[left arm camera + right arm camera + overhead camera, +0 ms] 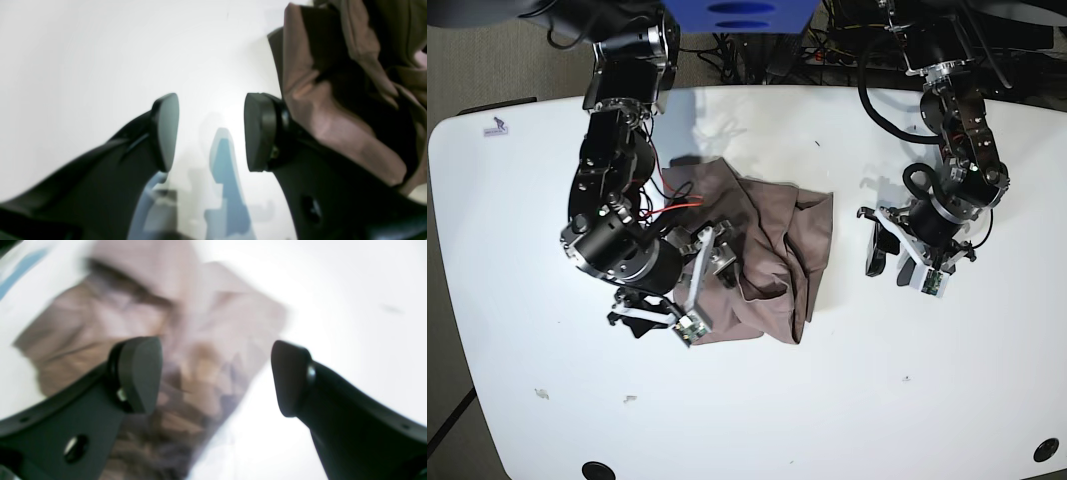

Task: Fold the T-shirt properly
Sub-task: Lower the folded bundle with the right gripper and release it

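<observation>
The T-shirt [772, 245] is a mauve-brown garment lying crumpled and partly folded over itself in the middle of the white table [947, 400]. My right gripper [715, 255] hangs over the shirt's left edge. In the right wrist view, my right gripper [217, 376] stands open with the blurred T-shirt [186, 340] below it and nothing between the pads. My left gripper [889, 258] is to the right of the shirt, apart from it. In the left wrist view, my left gripper [211, 130] is open over bare table, with the T-shirt [333, 100] beside its right finger.
Cables and equipment [757, 50] lie beyond the table's far edge. A small sticker [495, 127] sits at the far left corner of the table. Red wires [682, 200] run along the arm on the left of the base view.
</observation>
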